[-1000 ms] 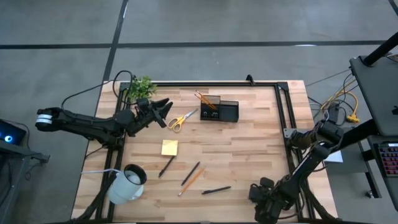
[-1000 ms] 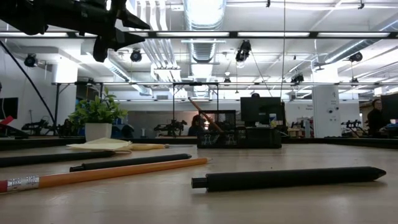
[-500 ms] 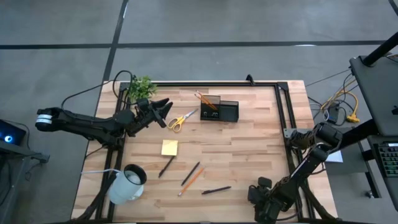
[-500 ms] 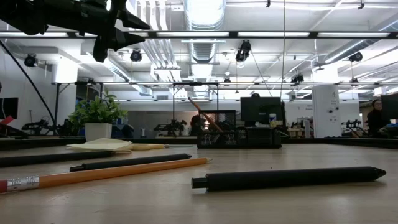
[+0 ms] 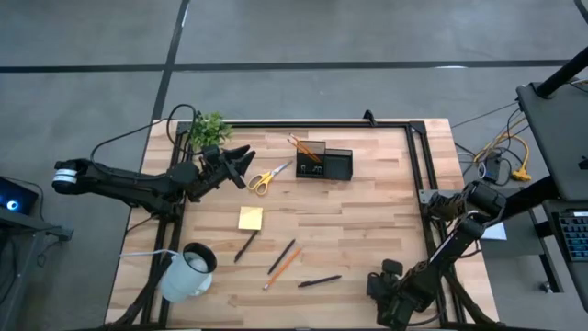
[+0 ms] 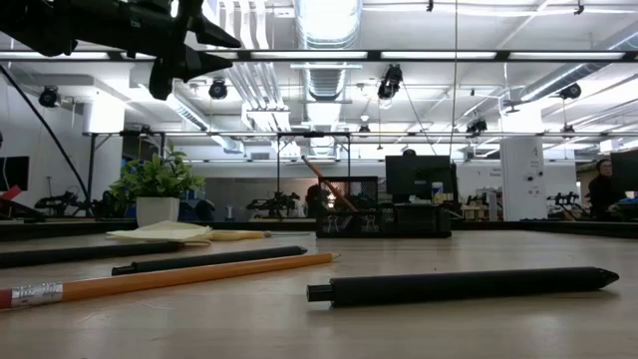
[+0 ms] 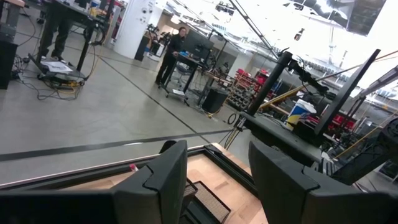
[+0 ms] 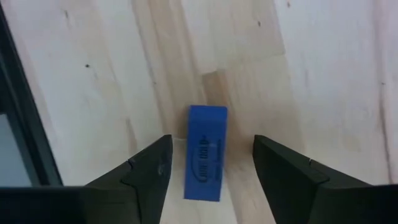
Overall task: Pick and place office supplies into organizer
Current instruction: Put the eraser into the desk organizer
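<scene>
The black organizer stands at the table's far middle, with an orange pencil slanting out of it. The yellow-handled scissors lie to its left and the yellow sticky-note pad nearer. Three dark pens and an orange pencil lie flat near the front. My left gripper hovers open just left of the scissors. My right gripper points down at the near right corner. Its open fingers stand on either side of a small blue eraser that lies flat on the wood, apart from them.
A white mug lies at the near left edge, and a small green plant stands at the far left corner. A black frame rail runs along the far and right edges. In the low view a pen and the pencil lie closest.
</scene>
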Motion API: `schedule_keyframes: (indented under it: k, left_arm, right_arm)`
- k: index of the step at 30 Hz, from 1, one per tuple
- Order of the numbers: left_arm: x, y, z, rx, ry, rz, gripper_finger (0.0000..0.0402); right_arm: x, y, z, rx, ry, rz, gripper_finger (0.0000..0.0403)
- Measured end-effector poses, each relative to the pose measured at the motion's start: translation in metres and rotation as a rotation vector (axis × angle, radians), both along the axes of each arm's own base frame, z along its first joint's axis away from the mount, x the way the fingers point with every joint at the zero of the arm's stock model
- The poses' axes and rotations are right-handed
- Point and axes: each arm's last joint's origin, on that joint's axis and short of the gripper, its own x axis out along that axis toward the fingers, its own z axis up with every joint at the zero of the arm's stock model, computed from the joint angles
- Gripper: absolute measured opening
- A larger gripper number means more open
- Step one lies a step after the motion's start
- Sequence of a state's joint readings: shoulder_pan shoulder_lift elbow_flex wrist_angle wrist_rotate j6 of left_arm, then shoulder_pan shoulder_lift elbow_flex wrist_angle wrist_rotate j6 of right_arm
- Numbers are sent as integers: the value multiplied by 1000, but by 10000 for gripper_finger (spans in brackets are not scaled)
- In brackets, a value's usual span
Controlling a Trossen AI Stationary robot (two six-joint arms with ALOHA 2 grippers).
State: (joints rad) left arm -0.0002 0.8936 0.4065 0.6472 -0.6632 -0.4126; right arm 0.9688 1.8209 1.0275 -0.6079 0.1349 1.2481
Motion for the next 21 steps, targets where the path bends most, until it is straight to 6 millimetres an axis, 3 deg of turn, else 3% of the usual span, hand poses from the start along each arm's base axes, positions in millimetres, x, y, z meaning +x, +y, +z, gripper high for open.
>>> schedule_keyframes:
  k: [9,21]
  left_arm:
    - [0,0,0,0,0,0,157]
    - [0,0,0,0,3,0,157]
  right_arm:
    - [1,2,0,4,-18,95,173]
    - [1,3,-2,10,-19,110,168]
